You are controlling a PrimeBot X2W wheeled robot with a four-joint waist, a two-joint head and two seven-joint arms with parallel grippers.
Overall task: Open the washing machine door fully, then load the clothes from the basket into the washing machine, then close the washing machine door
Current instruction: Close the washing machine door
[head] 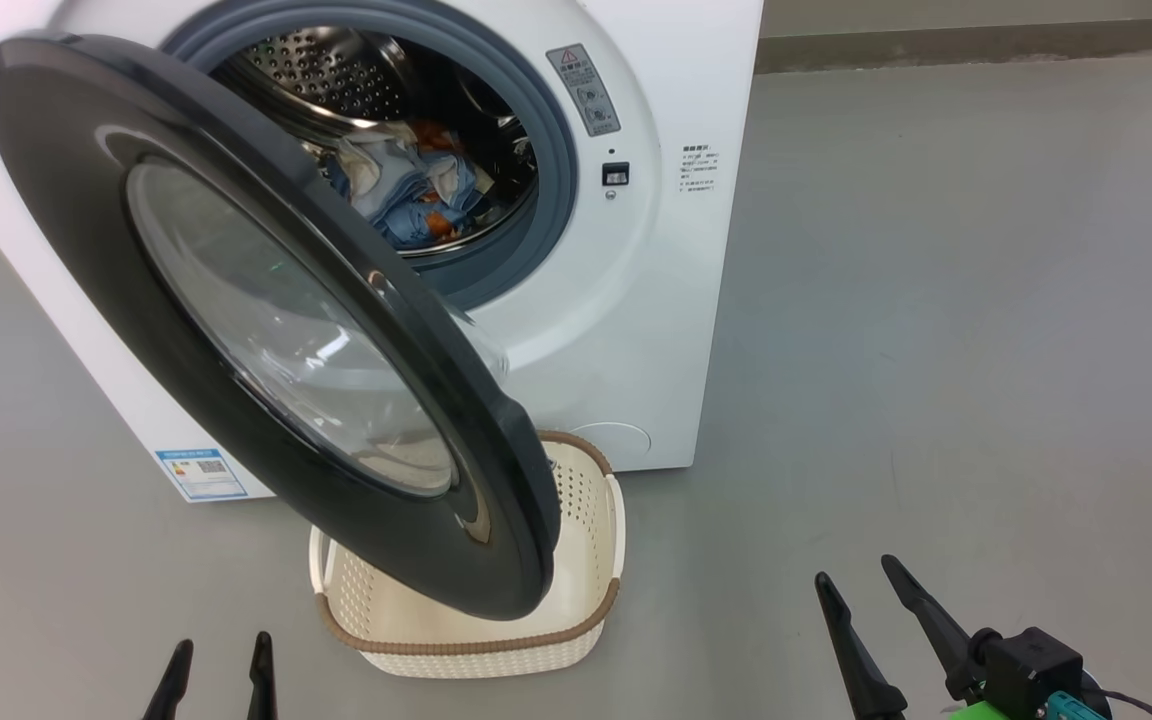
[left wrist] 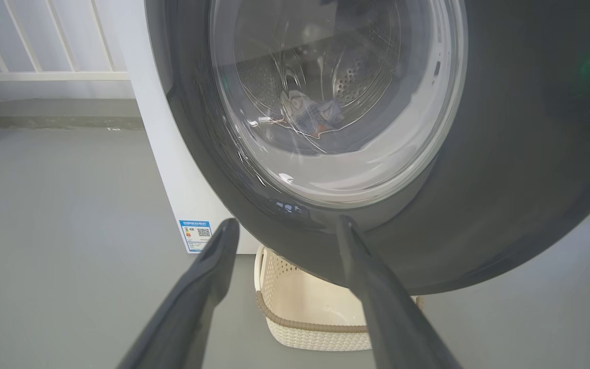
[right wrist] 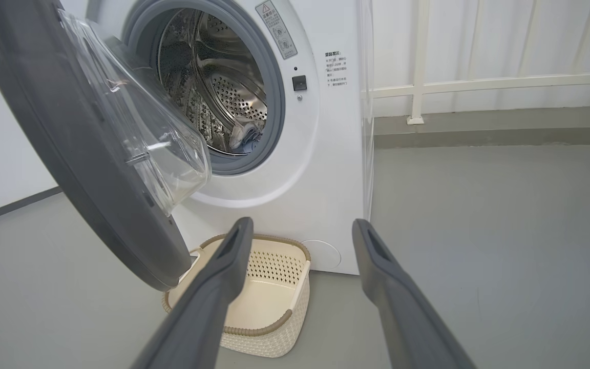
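The white washing machine [head: 626, 330] stands ahead with its round black door [head: 86, 220] swung partly open, out over the basket. The clothes [head: 411, 190], light blue, cream and orange, lie in the steel drum; through the door glass they show as clothes [left wrist: 313, 114], and past the gasket as clothes [right wrist: 245, 136]. The cream basket [head: 596, 540] sits on the floor below the door, its inside bare. My left gripper [head: 219, 660] is open at the lower left, well short of the door. My right gripper [head: 856, 590] is open at the lower right, holding nothing.
Grey floor [head: 936, 300] spreads wide to the machine's right. A white railing [right wrist: 479, 84] and a low kerb run along the back wall. A blue label [head: 201, 473] marks the machine's lower front corner.
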